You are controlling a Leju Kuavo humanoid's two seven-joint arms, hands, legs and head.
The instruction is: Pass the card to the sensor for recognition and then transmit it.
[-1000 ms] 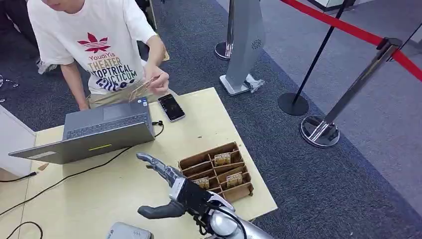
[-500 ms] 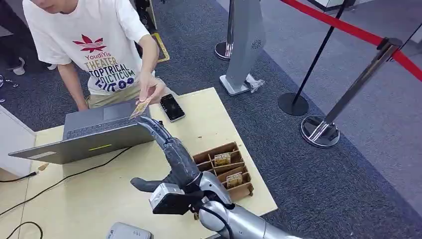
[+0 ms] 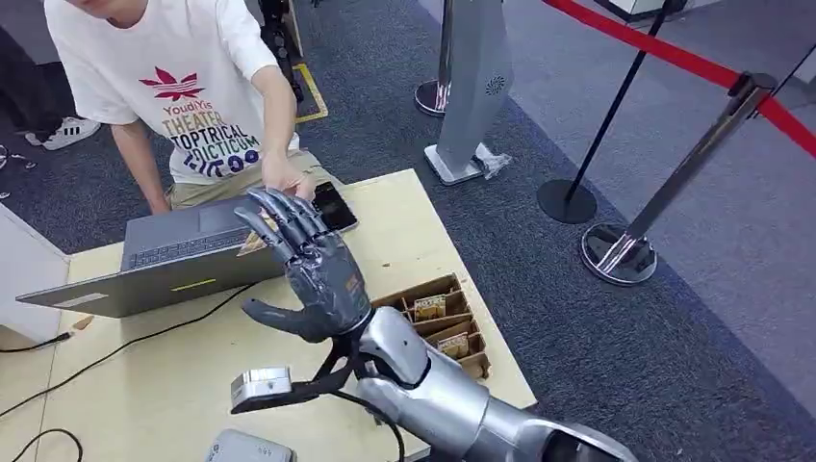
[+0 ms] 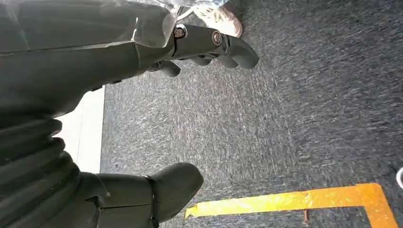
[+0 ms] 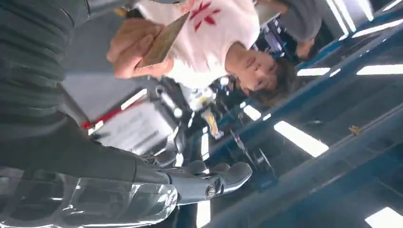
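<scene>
Wooden table point(image 3: 404, 231) mid-frame: our right hand point(image 3: 306, 265) is raised, fingers spread and holding nothing, facing the card point(image 5: 164, 40) pinched in the person's hand point(image 3: 286, 179) at upper centre; closing late or off-line, we judge, could drop it.

An exhibition or demonstration hall: a pale wooden table point(image 3: 404, 207) stands on dark grey-blue carpet point(image 3: 616, 337), an open grey laptop point(image 3: 168, 255) on it. Beyond the table, chrome stanchions point(image 3: 674, 188) carry a red barrier belt point(image 3: 664, 53), near a grey freestanding kiosk point(image 3: 476, 82). Yellow tape point(image 3: 313, 91) marks the floor beside the table.
</scene>
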